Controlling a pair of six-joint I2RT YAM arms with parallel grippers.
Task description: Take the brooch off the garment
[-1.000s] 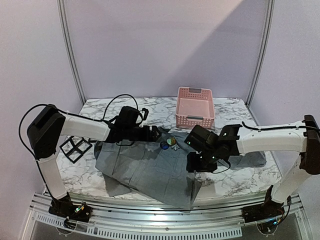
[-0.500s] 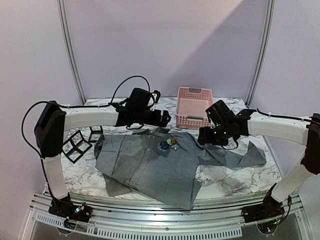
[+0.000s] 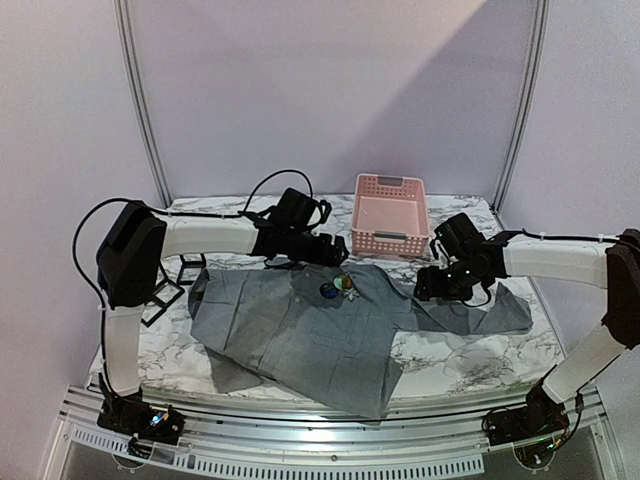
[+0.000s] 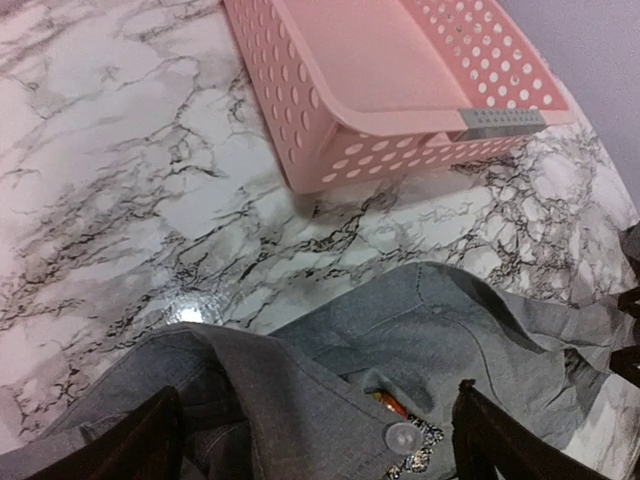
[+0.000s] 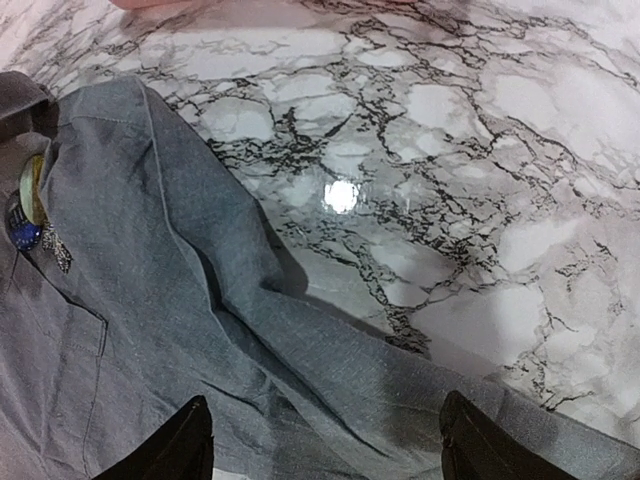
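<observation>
A pink basket (image 3: 389, 213) stands at the marble table's (image 3: 460, 360) far edge, black wire frames (image 3: 190, 268) at left

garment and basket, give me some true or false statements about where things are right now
1. The brooch sits on the garment. True.
2. The garment lies inside the pink basket. False: it is spread on the table, in front of the basket.
3. The left gripper and the right gripper are both open, holding nothing. True.
4. The right gripper is clamped on the brooch. False: it hangs open off to the brooch's right, apart from it.
</observation>
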